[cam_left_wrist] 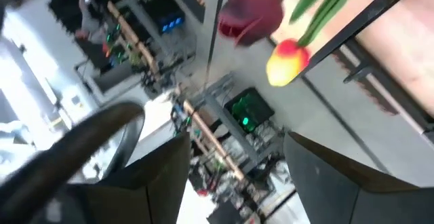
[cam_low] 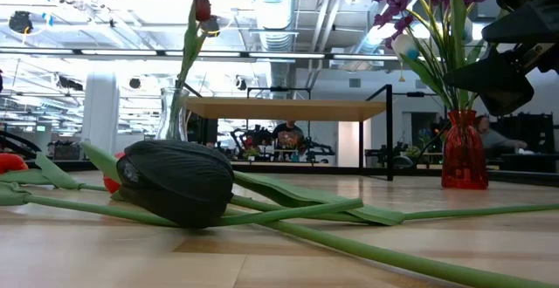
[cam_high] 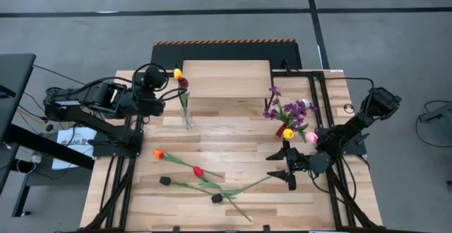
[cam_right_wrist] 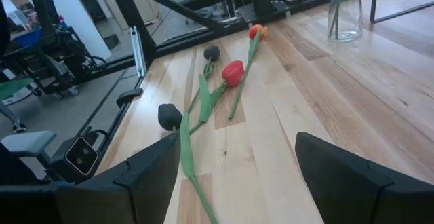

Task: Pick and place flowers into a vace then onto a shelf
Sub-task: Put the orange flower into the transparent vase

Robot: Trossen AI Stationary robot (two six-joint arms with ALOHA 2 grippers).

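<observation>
A wooden desk [cam_high: 240,130] seen from above, with a robot arm at each side. The left end effector [cam_high: 150,85] hangs near the heads of two flowers standing in a clear vase [cam_high: 186,117], its fingers partly open and holding nothing. The right end effector [cam_high: 289,168] hovers low over the desk near a red vase [cam_low: 465,161] of purple sprigs [cam_high: 282,109], fingers partly apart and empty, pointing toward the loose flowers.

The step in hand looks like fetching another loose flower. To do it well, the left end effector should probably close on a bare stretch of stem, away from where stems cross, and lift straight up so neighbours are not dragged.

Four flowers lie on the desk's near half: an orange one [cam_high: 158,153], a red one [cam_high: 198,171] and two black ones [cam_high: 165,181] [cam_high: 217,198], their long green stems and leaves overlapping. In the clear vase stand a dark red flower [cam_left_wrist: 251,13] and a yellow one [cam_left_wrist: 289,61]. The shelf [cam_high: 226,78], a low pale board on black legs, sits at the desk's far edge, bare on top.
</observation>
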